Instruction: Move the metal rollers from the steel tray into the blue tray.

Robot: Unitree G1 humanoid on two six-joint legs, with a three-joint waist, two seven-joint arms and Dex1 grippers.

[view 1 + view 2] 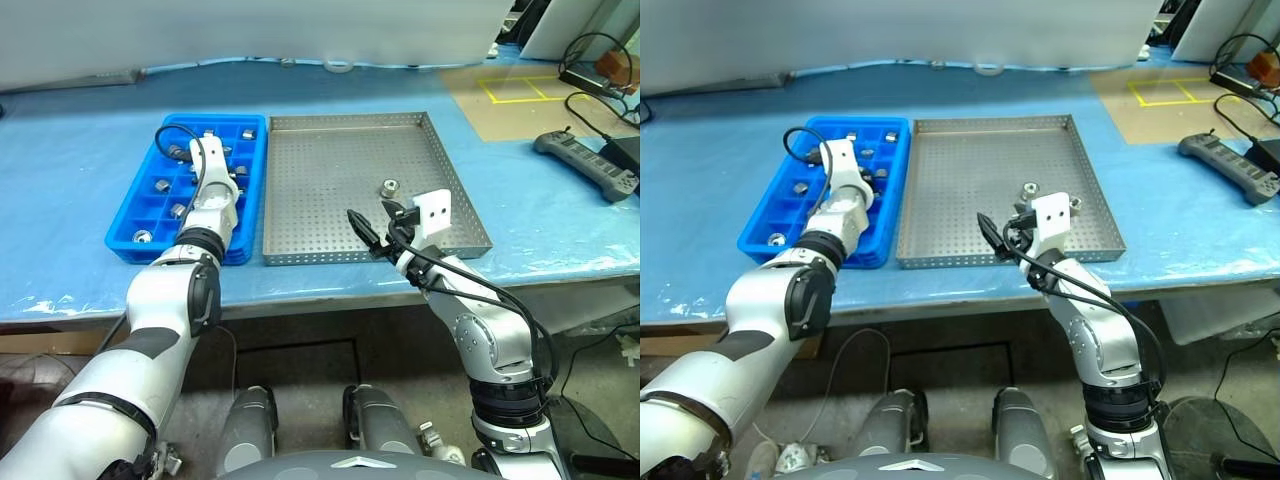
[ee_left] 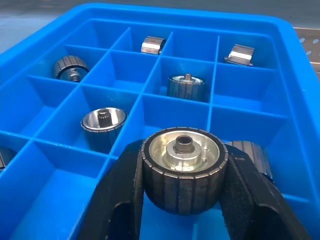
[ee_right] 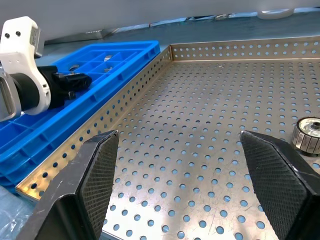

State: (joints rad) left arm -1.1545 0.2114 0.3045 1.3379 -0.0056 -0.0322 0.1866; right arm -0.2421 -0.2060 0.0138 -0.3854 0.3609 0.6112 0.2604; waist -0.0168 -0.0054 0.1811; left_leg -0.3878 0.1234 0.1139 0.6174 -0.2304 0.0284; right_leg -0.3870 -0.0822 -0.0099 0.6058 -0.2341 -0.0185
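A short silvery metal roller with a ribbed dark rim and a dark central hole (image 2: 183, 169) sits clamped between the two black fingers (image 2: 122, 200) of the left gripper (image 1: 213, 165), held over the compartments of the bright blue plastic tray with its grid of square cells (image 1: 140, 205). Around it, other rollers already lie in separate cells — one polished cup-like piece (image 2: 103, 122), one with a small stub on top (image 2: 186, 86), one dark ribbed piece in a far cell (image 2: 69, 68), and two small faceted pieces along the back row (image 2: 152, 45).

Just beside the blue tray, on its right, lies the large shallow grey steel tray with a perforated floor and low rim (image 1: 320, 180). At least two rollers are left on it, towards the right side, standing apart from the rim.

The right gripper (image 1: 377, 222) hangs over the near edge of the steel tray, its fingers (image 3: 97, 175) spread wide with nothing between them — one roller (image 3: 309, 134) lies ahead of its right finger.

Both trays rest on a table covered in light blue sheeting (image 1: 70, 150).
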